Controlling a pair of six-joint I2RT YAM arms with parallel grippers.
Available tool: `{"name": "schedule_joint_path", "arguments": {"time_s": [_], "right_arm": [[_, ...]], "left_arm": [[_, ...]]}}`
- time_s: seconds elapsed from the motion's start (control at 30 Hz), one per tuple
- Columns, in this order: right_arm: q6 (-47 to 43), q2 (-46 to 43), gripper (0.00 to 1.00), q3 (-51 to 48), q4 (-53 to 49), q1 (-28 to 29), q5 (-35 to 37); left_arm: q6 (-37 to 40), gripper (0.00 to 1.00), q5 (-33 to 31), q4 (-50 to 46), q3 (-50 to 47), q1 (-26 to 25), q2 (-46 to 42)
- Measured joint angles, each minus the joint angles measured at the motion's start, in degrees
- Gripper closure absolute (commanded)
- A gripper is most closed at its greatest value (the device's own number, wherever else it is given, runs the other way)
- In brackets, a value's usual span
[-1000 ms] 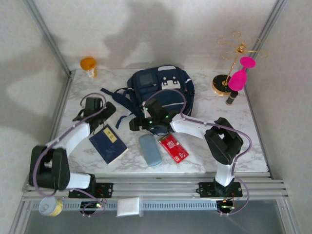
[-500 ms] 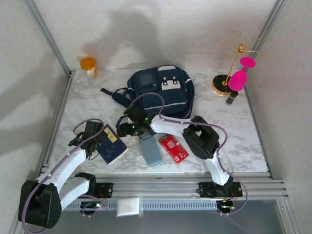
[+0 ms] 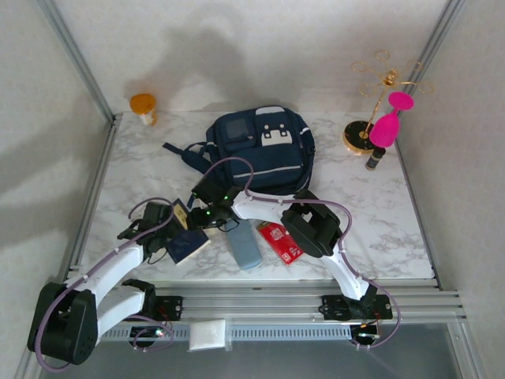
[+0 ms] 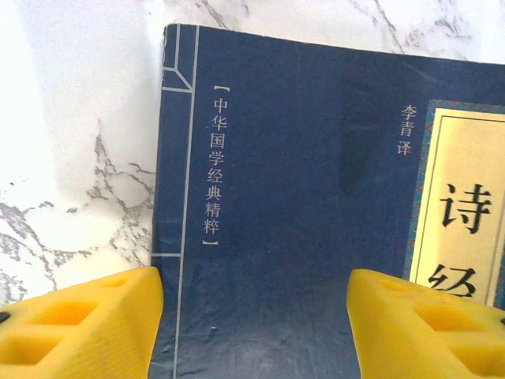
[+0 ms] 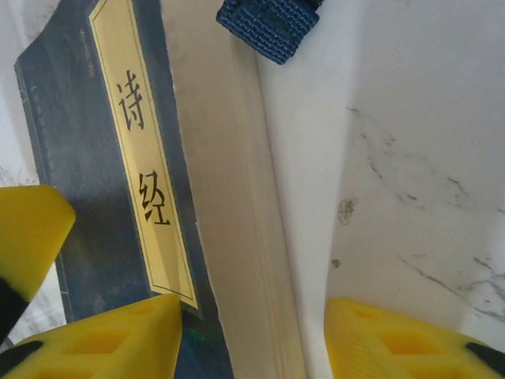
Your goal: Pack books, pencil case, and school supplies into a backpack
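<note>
A blue book (image 3: 188, 242) with a yellow label lies on the marble near the front left. My left gripper (image 3: 167, 234) hangs over its spine side, and its yellow fingers (image 4: 87, 324) stand apart above the cover (image 4: 300, 197), open. My right gripper (image 3: 205, 215) reaches in from the right, open. It straddles the book's page edge (image 5: 237, 237), one finger (image 5: 110, 339) over the label (image 5: 146, 189), the other over bare marble. The grey-blue pencil case (image 3: 243, 242) and the red packet of school supplies (image 3: 282, 242) lie just right of the book. The navy backpack (image 3: 264, 150) rests behind them.
A backpack strap end (image 5: 268, 22) lies beside the book's far corner. An orange-lidded jar (image 3: 144, 106) stands at the back left. A gold stand (image 3: 377, 103) with a pink piece is at the back right. The right arm's link (image 3: 312, 225) crosses above the packet.
Both arms have swung to the blue book, the left from behind it and the right from the backpack's front. Both sets of jaws have narrowed.
</note>
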Motion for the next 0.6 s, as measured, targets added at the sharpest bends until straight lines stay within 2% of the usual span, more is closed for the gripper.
{"name": "schedule_joint_path", "arguments": {"time_s": [0.27, 0.6], "right_arm": [[-0.04, 0.31, 0.58, 0.37, -0.35, 0.33, -2.45], [-0.50, -1.88, 0.73, 0.24, -0.87, 0.33, -4.28]], "left_arm": [[0.35, 0.40, -2.80, 0.33, -0.02, -1.46, 1.25], [0.33, 0.39, -5.20, 2.51, -0.02, -2.10, 3.50]]}}
